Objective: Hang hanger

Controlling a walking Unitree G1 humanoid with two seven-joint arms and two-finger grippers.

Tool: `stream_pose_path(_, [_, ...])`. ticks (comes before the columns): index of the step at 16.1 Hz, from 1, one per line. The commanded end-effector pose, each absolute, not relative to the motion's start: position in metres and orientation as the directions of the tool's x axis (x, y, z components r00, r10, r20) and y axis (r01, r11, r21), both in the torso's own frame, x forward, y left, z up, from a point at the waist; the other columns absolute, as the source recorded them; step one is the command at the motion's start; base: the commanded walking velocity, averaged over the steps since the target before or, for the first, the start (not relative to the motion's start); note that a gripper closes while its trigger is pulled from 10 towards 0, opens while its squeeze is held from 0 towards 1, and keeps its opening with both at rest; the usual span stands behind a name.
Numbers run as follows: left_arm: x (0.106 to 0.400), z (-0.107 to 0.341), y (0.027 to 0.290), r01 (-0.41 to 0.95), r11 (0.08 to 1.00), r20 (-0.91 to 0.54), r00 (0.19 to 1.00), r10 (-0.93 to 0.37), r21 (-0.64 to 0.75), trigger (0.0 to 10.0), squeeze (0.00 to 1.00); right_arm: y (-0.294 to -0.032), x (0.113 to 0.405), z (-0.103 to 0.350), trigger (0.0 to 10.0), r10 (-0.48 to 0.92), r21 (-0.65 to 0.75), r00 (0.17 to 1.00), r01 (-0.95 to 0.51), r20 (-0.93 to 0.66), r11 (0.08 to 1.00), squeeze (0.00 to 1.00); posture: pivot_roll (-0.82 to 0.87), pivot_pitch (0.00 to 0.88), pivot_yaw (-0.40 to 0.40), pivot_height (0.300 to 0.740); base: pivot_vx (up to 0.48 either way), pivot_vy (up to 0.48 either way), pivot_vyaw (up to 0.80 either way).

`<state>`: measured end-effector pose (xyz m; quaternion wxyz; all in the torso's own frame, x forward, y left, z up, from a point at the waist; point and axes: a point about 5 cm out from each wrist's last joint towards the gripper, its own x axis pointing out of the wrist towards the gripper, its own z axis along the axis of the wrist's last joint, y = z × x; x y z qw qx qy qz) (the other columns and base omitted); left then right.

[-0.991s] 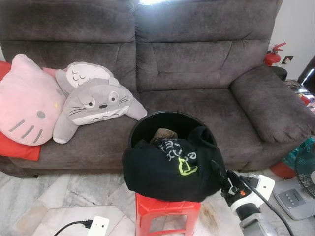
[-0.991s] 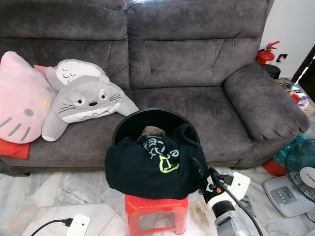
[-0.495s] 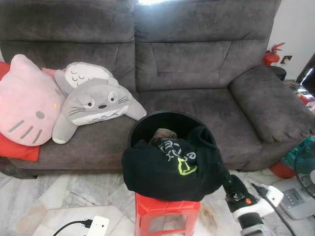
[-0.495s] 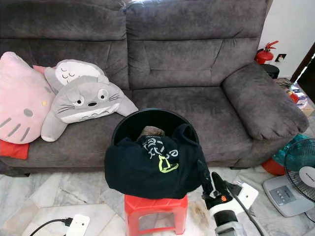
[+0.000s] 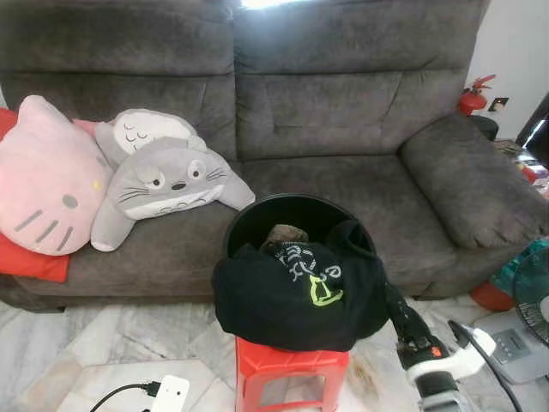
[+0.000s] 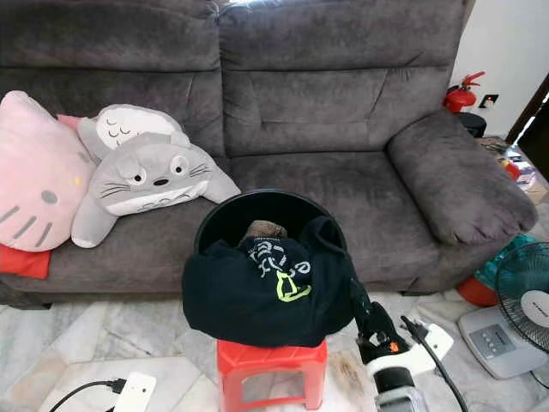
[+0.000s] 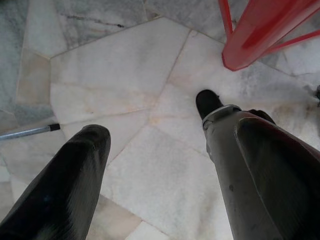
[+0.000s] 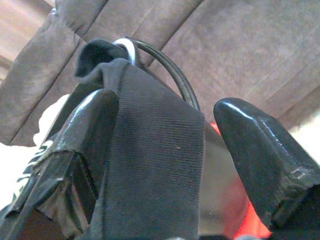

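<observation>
Left gripper [image 7: 160, 165]: hangs low over the pale marble floor [image 7: 125, 85], its two black fingers spread apart with nothing between them, a leg of the red stool [image 7: 260, 30] just beyond.
Right gripper [image 8: 165, 165]: fingers spread, with a fold of the black garment [image 8: 155, 170] running between them and lying against one finger [image 8: 85, 140]; I cannot tell whether it is actually gripped. From the head it sits at the garment's right edge [image 6: 358, 300].
Hanger: a pale curved piece [image 8: 126, 48] peeks out at the top of the garment in the wrist view; too little shows to be sure what it is.
Black garment [image 5: 296, 296]: draped over the front rim of the black bin [image 5: 257, 225], green and white print facing up.
Bin: stands on the red stool [image 5: 292, 365].
Floor right: a fan [image 6: 525, 287].
Lower left: the left gripper's white camera mount [image 5: 171, 393].
Sofa [image 5: 343, 112]: dark grey, behind the bin, with a grey plush [image 5: 167, 184] and a pink plush [image 5: 43, 180] at its left end.
Far right: red extinguisher [image 5: 473, 94] by the wall.
</observation>
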<state>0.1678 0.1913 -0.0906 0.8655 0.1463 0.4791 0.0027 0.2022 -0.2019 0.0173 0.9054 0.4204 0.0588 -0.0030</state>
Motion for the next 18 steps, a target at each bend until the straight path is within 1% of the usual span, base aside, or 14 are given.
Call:
stream_pose_path(1, [0.163, -0.092, 0.194, 0.147, 0.95, -0.834, 0.528, 0.161, 0.276, 10.0, 0.0, -0.204, 0.201, 0.014, 10.0, 0.031, 0.768, 0.992, 0.072, -0.118, 0.636, 0.0, -0.16, 0.013, -0.002, 0.74, 0.0, 0.0, 0.0])
stream_pose_path(5, [0.165, -0.091, 0.194, 0.165, 0.942, -0.827, 0.538, 0.163, 0.293, 10.0, 0.0, -0.203, 0.207, -0.002, 10.0, 0.036, 0.786, 0.987, 0.101, -0.155, 0.609, 0.0, -0.16, 0.008, 0.004, 0.74, 0.0, 0.0, 0.0])
stream_pose_path(9, [0.165, -0.091, 0.194, 0.169, 0.939, -0.824, 0.541, 0.167, 0.301, 10.0, 0.0, -0.196, 0.211, -0.007, 10.0, 0.078, 0.807, 0.985, 0.078, -0.152, 0.585, 0.0, -0.15, 0.007, 0.006, 0.74, 0.0, 0.0, 0.0])
stream_pose_path(13, [0.166, -0.091, 0.194, 0.19, 0.927, -0.817, 0.549, 0.173, 0.324, 10.0, 0.0, -0.193, 0.213, -0.005, 10.0, 0.137, 0.83, 0.987, -0.002, -0.09, 0.558, 0.0, -0.15, 0.007, 0.006, 0.74, 0.0, 0.0, 0.0])
stream_pose_path(18, [0.167, -0.09, 0.195, 0.199, 0.921, -0.811, 0.558, 0.175, 0.335, 10.0, 0.0, -0.189, 0.202, 0.008, 10.0, 0.196, 0.848, 0.981, -0.104, 0.001, 0.52, 0.0, -0.16, 0.012, 0.006, 0.74, 0.0, 0.0, 0.0])
